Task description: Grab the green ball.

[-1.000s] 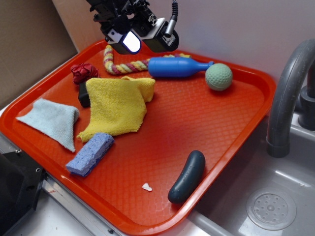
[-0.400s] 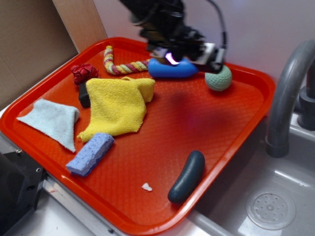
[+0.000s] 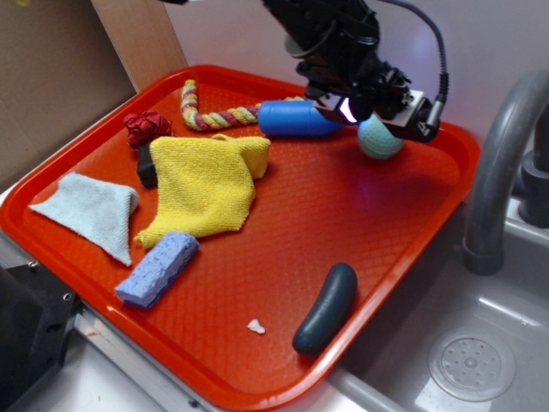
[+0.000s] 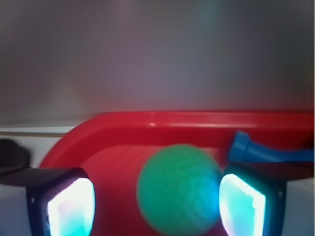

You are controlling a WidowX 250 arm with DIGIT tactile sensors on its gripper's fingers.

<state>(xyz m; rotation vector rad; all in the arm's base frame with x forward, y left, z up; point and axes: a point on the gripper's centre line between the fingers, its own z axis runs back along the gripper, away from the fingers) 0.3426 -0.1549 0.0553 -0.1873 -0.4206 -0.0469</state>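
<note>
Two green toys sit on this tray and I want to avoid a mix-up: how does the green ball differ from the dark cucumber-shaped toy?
The green ball is a pale sage, dimpled sphere; the cucumber toy is dark, smooth and elongated. The ball sits at the tray's far side beside the blue bottle toy, between the fingers of the gripper; the cucumber lies alone near the front edge. Both rest on the red tray.

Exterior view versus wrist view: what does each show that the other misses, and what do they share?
Only the exterior view shows the yellow cloth, light blue cloth, purple sponge, dark green cucumber toy, rope toy and faucet. Only the wrist view shows the pincer open, its lit pads either side of the green ball, which sits nearer one pad. Both show the ball, the blue bottle toy and the red tray.
</note>
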